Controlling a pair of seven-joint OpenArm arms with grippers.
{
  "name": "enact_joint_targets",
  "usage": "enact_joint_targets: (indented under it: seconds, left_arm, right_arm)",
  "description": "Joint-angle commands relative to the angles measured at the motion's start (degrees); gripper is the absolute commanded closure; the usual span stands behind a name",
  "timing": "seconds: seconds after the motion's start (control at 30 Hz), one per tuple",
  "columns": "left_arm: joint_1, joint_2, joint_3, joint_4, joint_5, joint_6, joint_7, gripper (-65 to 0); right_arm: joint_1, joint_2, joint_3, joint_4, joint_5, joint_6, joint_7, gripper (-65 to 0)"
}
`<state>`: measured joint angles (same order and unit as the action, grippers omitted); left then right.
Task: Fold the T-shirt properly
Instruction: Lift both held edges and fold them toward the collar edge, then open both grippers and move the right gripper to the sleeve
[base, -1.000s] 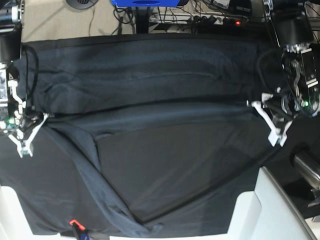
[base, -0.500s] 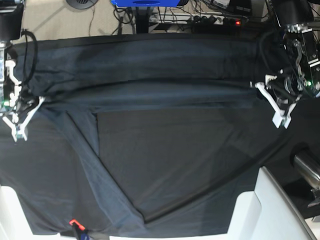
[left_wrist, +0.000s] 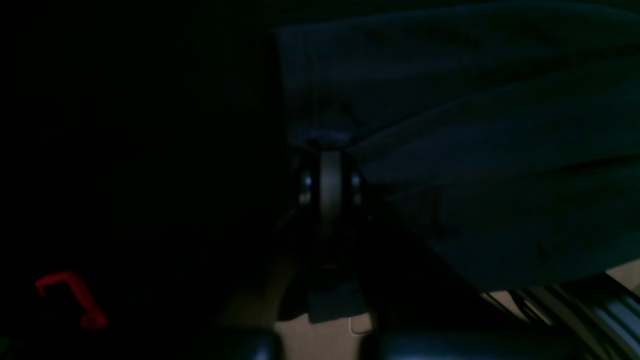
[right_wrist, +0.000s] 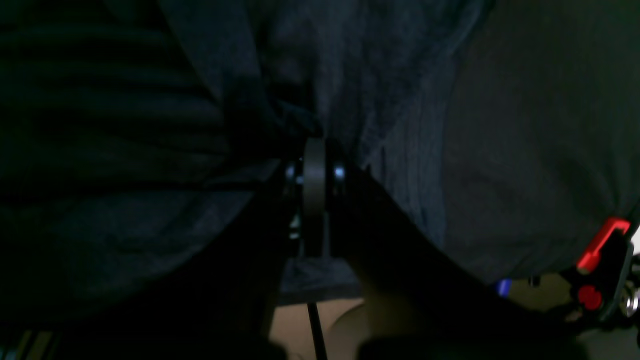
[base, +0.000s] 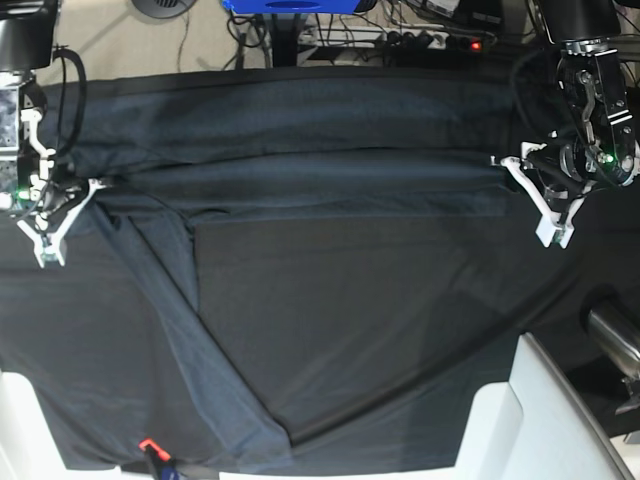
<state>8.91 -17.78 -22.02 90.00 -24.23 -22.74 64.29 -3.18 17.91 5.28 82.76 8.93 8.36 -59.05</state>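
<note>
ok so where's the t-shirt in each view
base: T-shirt stretched across the upper middle, between both grippers.
left wrist: upper right, fanning out from the shut jaws.
right wrist: top centre, bunched above the shut jaws.
shared landmark: the red clip.

Base view evenly lit from above, sharp, low contrast on dark cloth; pale floor beyond the bench's (base: 560, 330) far edge brightest. Both wrist views very dim, underexposed, grainy; left wrist view's left half nearly black.
</note>
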Motion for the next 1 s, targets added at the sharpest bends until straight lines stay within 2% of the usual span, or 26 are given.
enact_joint_targets:
  seconds: [0.0,0.17,0.37,0.5,0.53,0.63,0.77,0.87,0.97]
  left_arm:
    - [-0.42,-0.9,-0.35,0.86,-0.26,-0.07,-0.51,0.0]
    - [-0.42,-0.9,-0.26,0.77,-0.17,0.1,-0.51,0.0]
    - [-0.69,-0.9,-0.26,0.77,-0.17,0.19,-0.51,0.0]
    - [-0.69,-1.08,-0.88,0.77,-0.17,0.19,-0.51,0.0]
    - [-0.69,-1.16,-0.88,0.69,-0.17,0.19,-0.51,-5.4]
    - [-0.69,-1.34,-1.06,0.69,-0.17,0.19,-0.51,-27.6]
    - [-0.69,-1.34,-5.8,0.86,-0.17,0.19,-0.51,-47.9]
    - [-0.77,-1.43,-9.85,1.21,-0.43,0.02,-0.42,-56.9]
    - [-1.21,-2.83,-15.47,1.12,-0.61,-0.07,-0.25,-57.9]
  right_arm:
    - [0.94,0.77,0.39,0.89,-0.18,-0.23,0.37,-3.9]
    - [0.85,0.77,0.48,0.97,-0.18,-0.23,0.37,-26.0]
    - [0.85,0.77,0.92,1.94,-0.09,-0.23,0.63,-39.5]
    - [-0.47,-1.87,8.13,6.78,-0.18,-0.23,0.45,-50.7]
    - [-0.82,-2.4,9.62,8.36,-0.27,-0.23,0.54,-54.8]
    - [-1.44,-2.57,10.33,12.23,-0.27,-0.23,0.37,-64.1]
    - [-1.17,-2.57,10.33,15.83,-0.27,-0.23,0.8,-64.8]
    - [1.11,-2.48,10.15,15.74,-0.27,0.12,0.89,-64.8]
    - [5.25,-2.4,8.39,13.9,-0.18,0.21,2.21,-64.7]
